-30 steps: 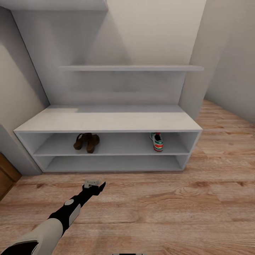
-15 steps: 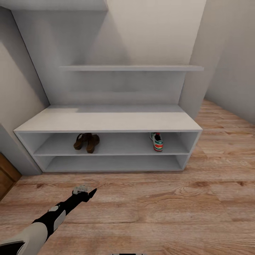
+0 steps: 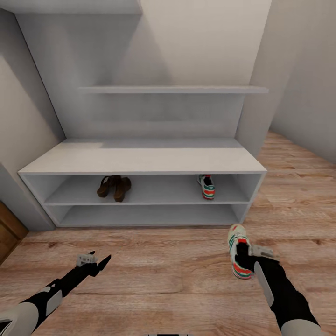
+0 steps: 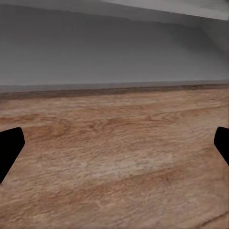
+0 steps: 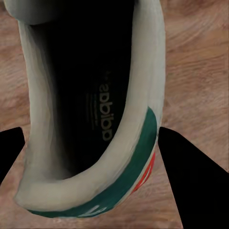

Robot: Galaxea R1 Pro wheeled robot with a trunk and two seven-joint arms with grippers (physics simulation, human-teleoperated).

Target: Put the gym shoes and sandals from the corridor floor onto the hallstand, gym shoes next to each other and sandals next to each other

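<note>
The pale grey hallstand (image 3: 140,161) stands against the wall. On its upper shelf bay the two brown sandals (image 3: 114,186) sit side by side at the left, and one gym shoe (image 3: 206,186) sits at the right. My right gripper (image 3: 243,256) is shut on the other gym shoe (image 3: 235,238), white with green stripes, held just above the corridor floor (image 3: 163,275) in front of the rack's right end. In the right wrist view this gym shoe (image 5: 95,119) lies between the fingers (image 5: 191,181). My left gripper (image 3: 98,262) hangs open and empty low over the floor (image 4: 114,124).
A wall shelf (image 3: 172,89) juts out above the bench. Walls close in on the left (image 3: 23,126) and right (image 3: 298,93). A brown wooden panel (image 3: 7,235) stands at the far left. Open floor stretches off to the right of the rack.
The left arm has drawn back down and to the left, away from the rack. The right arm has come into view at lower right carrying a gym shoe.
</note>
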